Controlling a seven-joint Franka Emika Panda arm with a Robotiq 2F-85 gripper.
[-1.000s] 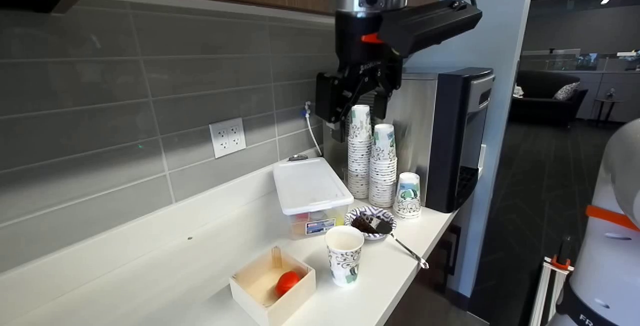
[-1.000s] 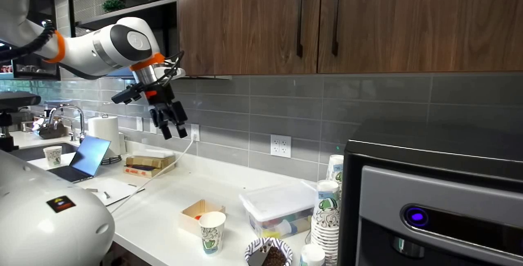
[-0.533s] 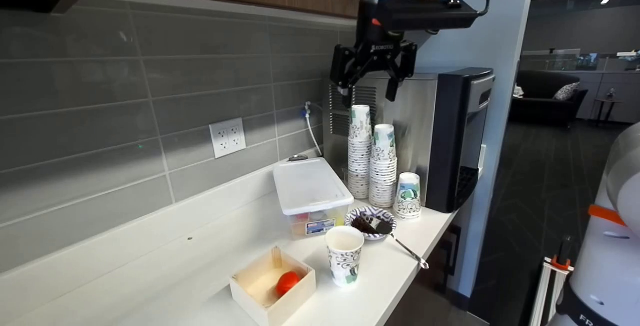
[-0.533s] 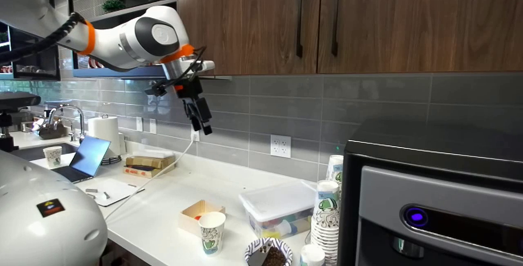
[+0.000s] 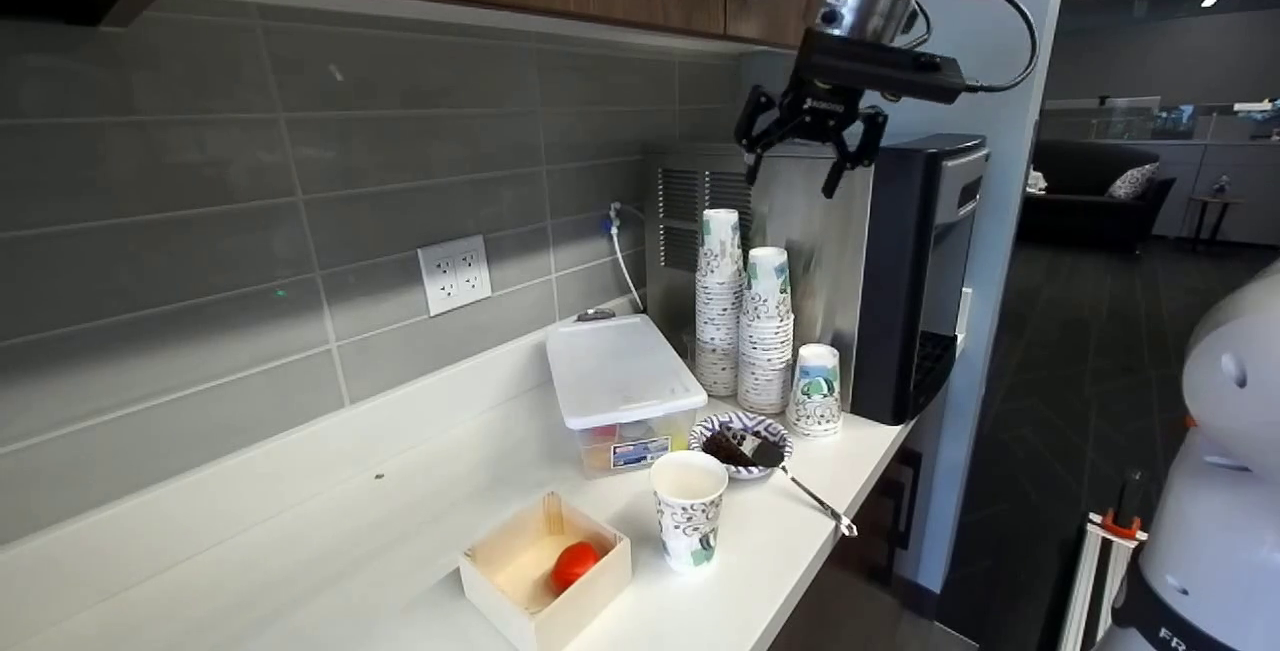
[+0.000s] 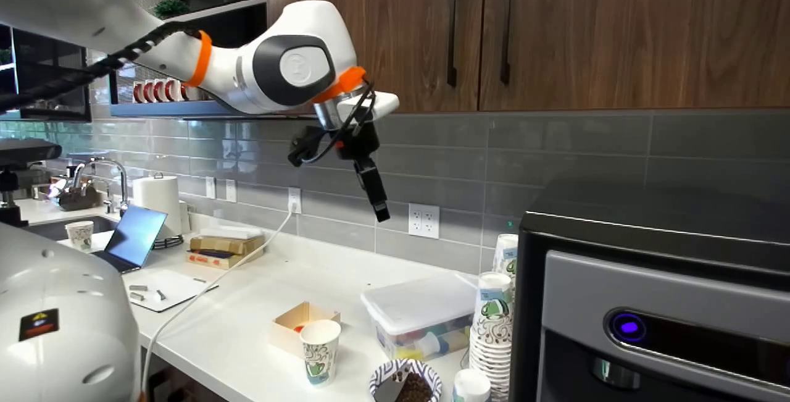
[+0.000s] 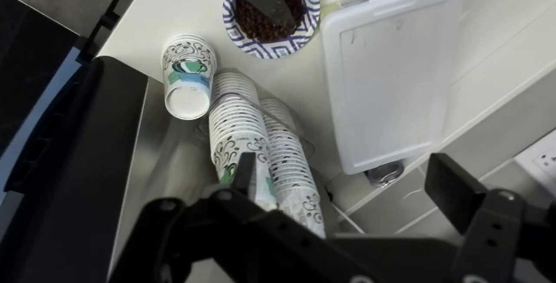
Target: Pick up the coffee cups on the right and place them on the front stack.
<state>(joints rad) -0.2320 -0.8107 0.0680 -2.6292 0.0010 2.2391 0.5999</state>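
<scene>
Exterior view: I swung gripper toward 3 o'clock, spread, empty. Short cups on bench, its 6 o'clock; front stack at their 11. Likely lining up pick.

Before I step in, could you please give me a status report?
Gripper open, empty. Short cup stack ungrasped, beside front stack. Bowl nearby, may crowd approach.

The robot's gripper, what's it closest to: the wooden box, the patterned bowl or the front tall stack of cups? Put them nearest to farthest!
From the gripper, in an exterior view:
1. The front tall stack of cups, below it.
2. The patterned bowl, lower down.
3. The wooden box, at lower left.
</scene>
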